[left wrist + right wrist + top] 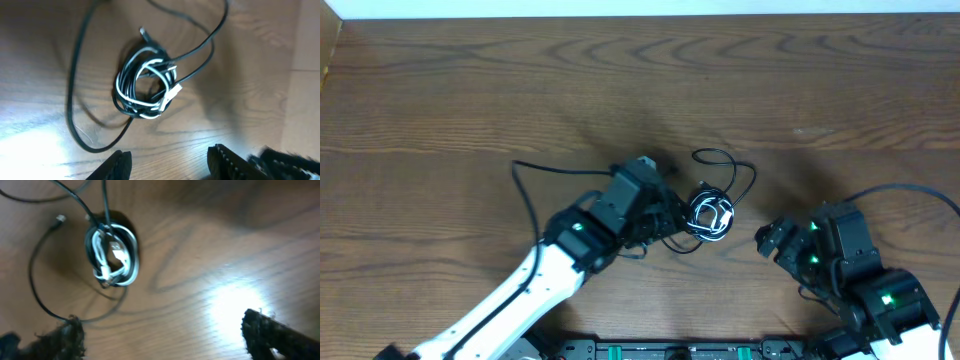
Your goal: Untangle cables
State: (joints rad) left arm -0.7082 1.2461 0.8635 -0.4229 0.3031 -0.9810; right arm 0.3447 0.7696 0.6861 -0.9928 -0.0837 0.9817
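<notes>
A small coiled bundle of cables (711,216), white and black cords wound together, lies on the wooden table near the middle. Black loose ends loop out behind it (732,165). In the left wrist view the bundle (145,82) lies ahead of my left gripper (170,162), which is open and empty. In the overhead view the left gripper (672,215) sits just left of the bundle. My right gripper (772,240) is open and empty, to the right of the bundle. The bundle shows at the upper left of the right wrist view (112,255), with the right fingers (162,337) wide apart below.
A thicker black arm cable (525,190) arcs left of the left arm, and another (910,190) arcs at the right arm. The wooden table (470,90) stretches back to a pale far edge.
</notes>
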